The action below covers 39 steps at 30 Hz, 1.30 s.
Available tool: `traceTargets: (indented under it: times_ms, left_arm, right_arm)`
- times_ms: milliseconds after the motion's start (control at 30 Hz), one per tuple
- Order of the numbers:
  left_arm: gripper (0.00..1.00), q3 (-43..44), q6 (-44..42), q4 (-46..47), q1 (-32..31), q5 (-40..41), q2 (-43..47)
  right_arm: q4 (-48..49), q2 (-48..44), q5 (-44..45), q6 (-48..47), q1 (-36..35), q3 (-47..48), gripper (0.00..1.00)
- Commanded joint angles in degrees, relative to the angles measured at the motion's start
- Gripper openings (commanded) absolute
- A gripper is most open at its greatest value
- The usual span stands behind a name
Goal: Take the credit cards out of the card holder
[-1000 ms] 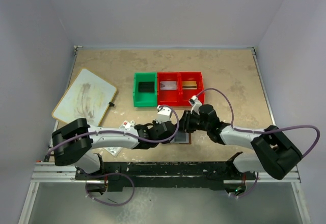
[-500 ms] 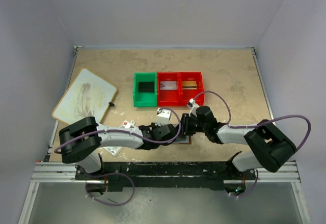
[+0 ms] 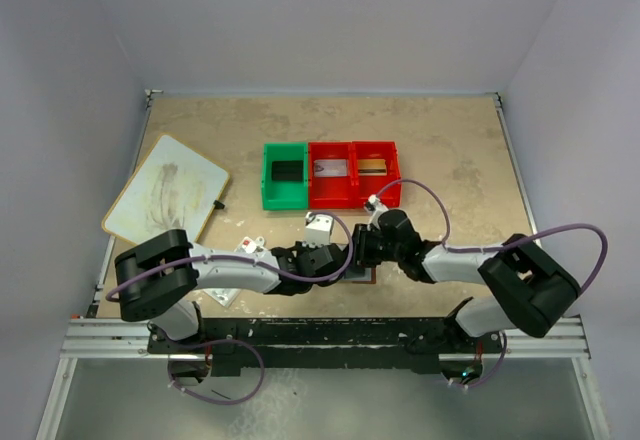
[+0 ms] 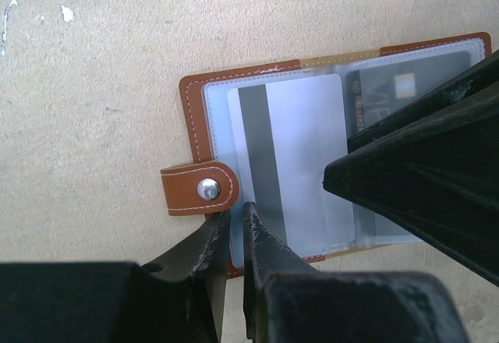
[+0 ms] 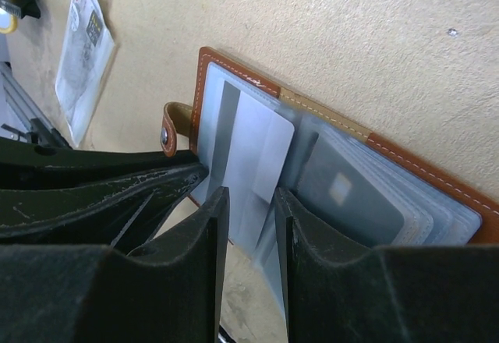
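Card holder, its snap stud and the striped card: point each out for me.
Card holder (image 4: 190, 125): left wrist view, brown leather border, left edge.
Snap stud (image 4: 207, 189): left wrist view, centre of the metal button.
Striped card (image 4: 304, 140): left wrist view, pale face beside the stripe.

Card holder open flat, near-centre of table

Brown leather card holder lies opened, inside up, on the tan table, with its snap tab and stud sticking out to one side. In its pale clear pockets are a light card with a dark stripe and a dark card beside it.
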<state>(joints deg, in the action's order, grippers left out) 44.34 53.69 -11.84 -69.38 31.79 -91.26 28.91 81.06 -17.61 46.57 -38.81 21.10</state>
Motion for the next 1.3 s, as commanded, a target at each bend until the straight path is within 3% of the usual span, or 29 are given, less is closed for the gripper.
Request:
traceTargets:
  times_ms: [0,200,633,733,867,900,1267]
  left_arm:
    - [0.08,-2.34,2.00,0.76,0.27,-2.71,-0.97]
    - [0.06,-4.84,3.80,2.73,0.21,-4.22,-0.99]
    - [0.03,-4.63,4.83,5.69,-2.50,-5.58,-3.69]
    - [0.02,-4.51,5.33,5.13,-2.90,-5.01,-4.05]
    - [0.01,-4.07,5.41,3.93,-2.95,-4.24,-4.01]
    - [0.01,-3.94,5.38,3.48,-2.95,-3.97,-4.01]
    - [0.00,-2.21,5.10,1.37,-2.95,-2.13,-5.51]
  right_arm:
    - [-6.24,0.14,7.02,1.55,-0.81,0.41,0.34]
    - [-3.28,-2.79,10.29,6.97,-1.76,-3.29,0.35]
    - [13.47,0.67,2.23,11.79,-1.78,-6.55,0.31]
    - [14.16,-0.18,2.36,12.33,-1.73,-6.75,0.26]
    - [13.62,-1.58,2.66,12.95,-1.72,-7.42,0.02]
    - [13.42,-1.86,1.89,13.32,-1.76,-7.67,0.00]
    - [5.12,-10.04,2.10,9.83,2.82,-9.73,0.00]
